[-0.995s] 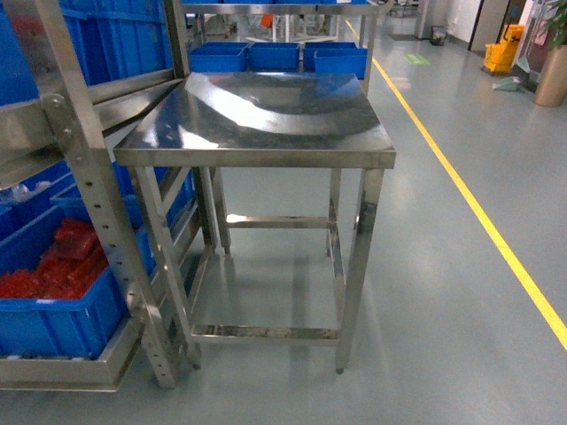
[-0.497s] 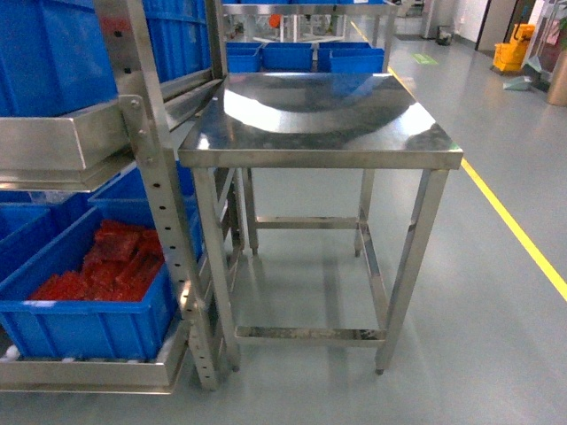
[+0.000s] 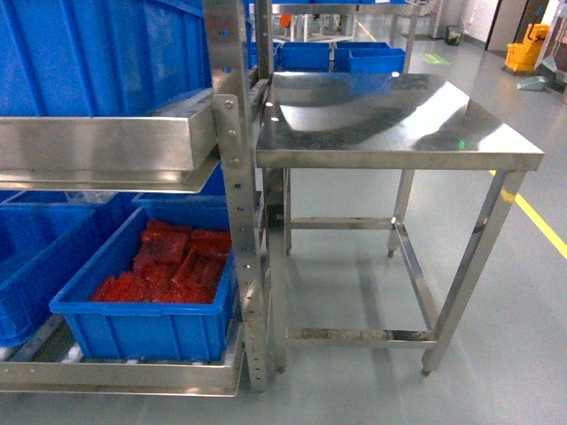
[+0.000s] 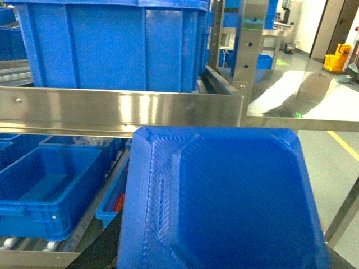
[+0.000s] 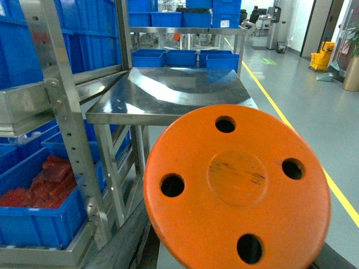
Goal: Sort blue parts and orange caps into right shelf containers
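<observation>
A blue part (image 4: 224, 196), blocky with a ribbed bevelled edge, fills the lower left wrist view; my left gripper (image 4: 219, 255) is shut on it, and only a dark finger (image 4: 109, 249) shows beside it. An orange cap (image 5: 235, 185), round with several holes in its flat face, fills the right wrist view; my right gripper (image 5: 235, 252) is shut on it, its dark fingers showing at the lower left and right of it. The steel shelf (image 3: 232, 177) stands at the left of the head view. It holds blue containers (image 3: 106, 53), one (image 3: 151, 328) with red pieces. Neither gripper shows in the head view.
A steel table (image 3: 399, 155) with a bare shiny top stands right of the rack, its legs and crossbars (image 3: 354, 335) near the floor. More blue crates (image 3: 372, 57) sit behind it. A yellow floor line (image 3: 540, 221) and a yellow cart (image 3: 523, 49) lie far right.
The head view has shifted left: the rack and table have slid rightward in the frame, and the rack's crates now fill the left half.
</observation>
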